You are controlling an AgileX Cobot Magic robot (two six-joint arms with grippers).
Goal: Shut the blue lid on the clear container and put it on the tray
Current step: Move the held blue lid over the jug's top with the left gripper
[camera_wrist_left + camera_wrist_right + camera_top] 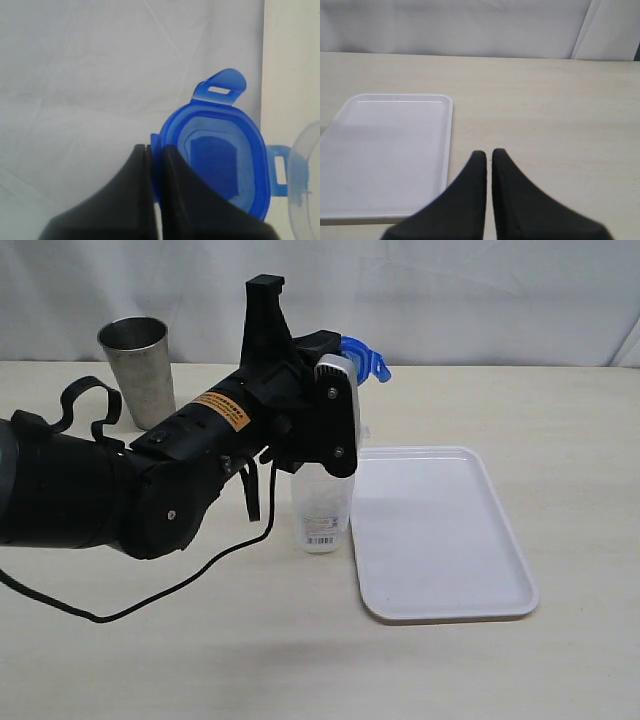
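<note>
My left gripper (155,149) is shut on one side flap of the blue lid (220,155), holding it up in the air. In the exterior view the lid (362,357) pokes out behind the left arm, above the clear container (322,510). The container stands upright on the table just left of the tray (440,530), and the arm hides its top. Its clear rim (305,185) shows beside the lid in the left wrist view. My right gripper (489,152) is shut and empty over bare table, close to the tray's edge (447,150).
A grey metal cup (137,370) stands at the back left of the table. A white cloth backdrop (450,290) runs behind the table. A black cable (190,575) from the left arm trails over the table in front.
</note>
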